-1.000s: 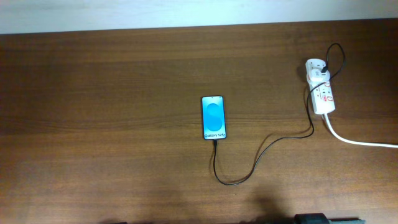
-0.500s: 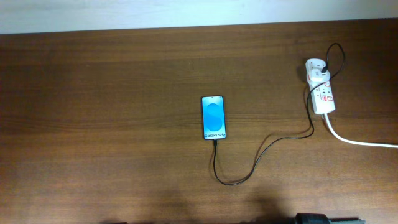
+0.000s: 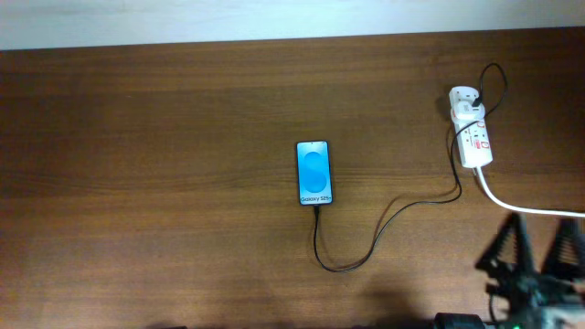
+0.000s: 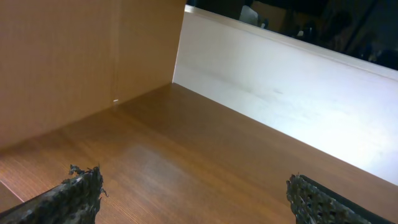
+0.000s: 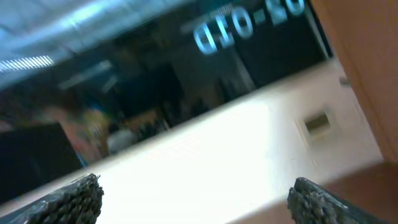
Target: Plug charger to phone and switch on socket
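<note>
- Phone (image 3: 313, 173): flat on the wooden table (image 3: 137, 137) near its middle, blue screen up, short edge toward the robot. Judged laid this way so its lower port faces the cable.
- Charger (image 3: 384, 224): thin black cable. Its free end touches the phone's lower edge and looks seated there, though the plug is too small to confirm. From there it loops toward the robot, then runs right and away to the socket. The slack lies loose, so nothing pulls on the phone.
- Socket (image 3: 475, 142): white power strip at the far right of the table, with a white adapter (image 3: 464, 97) at its far end and a thick white cord (image 3: 535, 209) trailing off right. The red switches (image 3: 477, 139) face up and are reachable from above; whether they are on or off cannot be read.
- Right gripper (image 3: 539, 251): at the near right edge, fingers apart, holding nothing. The socket lies beyond it and slightly to its left, with the white cord crossing between them. The phone is well apart to its left. Its wrist view is blurred and aimed at the room, with no task item in it. Judged the arm best placed for the switch.
- Left gripper (image 4: 198, 200): fingers wide apart, empty. Its camera shows only bare table and a pale wall (image 4: 286, 106), and it is outside the overhead view.
</note>
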Available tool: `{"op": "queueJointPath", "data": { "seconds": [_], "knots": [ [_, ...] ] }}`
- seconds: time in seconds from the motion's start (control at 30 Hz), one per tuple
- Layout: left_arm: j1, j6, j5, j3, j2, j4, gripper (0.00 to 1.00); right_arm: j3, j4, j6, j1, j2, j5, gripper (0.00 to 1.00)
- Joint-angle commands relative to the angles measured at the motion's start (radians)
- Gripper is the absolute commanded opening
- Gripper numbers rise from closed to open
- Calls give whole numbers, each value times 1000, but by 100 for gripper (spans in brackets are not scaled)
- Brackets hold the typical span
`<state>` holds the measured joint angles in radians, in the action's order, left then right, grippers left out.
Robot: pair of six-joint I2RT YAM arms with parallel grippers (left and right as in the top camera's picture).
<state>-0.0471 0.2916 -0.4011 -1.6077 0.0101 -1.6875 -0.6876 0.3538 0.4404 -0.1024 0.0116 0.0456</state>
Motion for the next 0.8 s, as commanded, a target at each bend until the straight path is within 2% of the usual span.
{"op": "queueJointPath", "data": {
  "seconds": [0.0, 0.17, 0.5, 0.57, 0.77],
  "knots": [
    [-3, 6, -7, -3, -2, 0, 99, 125, -9, -14, -3, -5, 13, 99],
    [-3, 6, -7, -3, -2, 0, 99, 269, -45, -14, -3, -5, 19, 99],
    [-3, 6, -7, -3, -2, 0, 99, 531, -281, -45, -3, -7, 19, 99],
    [-3, 6, -7, -3, -2, 0, 99, 557, -284, -45, -3, -7, 19, 99],
    [-3, 6, -7, -3, -2, 0, 99, 657, -358, -131, -3, -7, 23, 99]
  ]
}}
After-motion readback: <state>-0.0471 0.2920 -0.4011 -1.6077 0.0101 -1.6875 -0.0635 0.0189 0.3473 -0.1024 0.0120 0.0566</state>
